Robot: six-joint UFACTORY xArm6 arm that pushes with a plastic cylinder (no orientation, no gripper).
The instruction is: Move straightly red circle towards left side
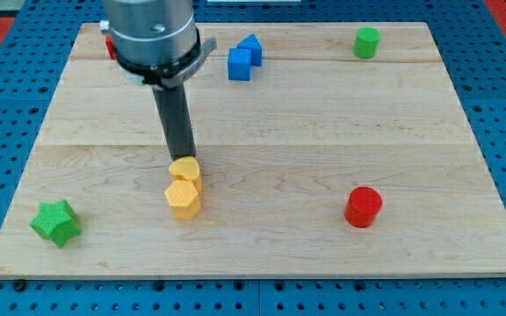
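The red circle [363,207], a short upright cylinder, stands on the wooden board [323,114] well to the view's right of the yellow block [184,191], roughly level with it and near the board's bottom edge. My tip [184,159] has no jaws to open or close; the bare rod comes down just at the top edge of that yellow block, apparently touching it, so it is far from the red circle. The cylinder looks small, rigid and light, likely to slide easily over smooth wood, but its round wall may let it roll off sideways under an off-centre push. I judge the contact point should be the middle of its right-hand face, pushing squarely leftward; the yellow block lies near that path.
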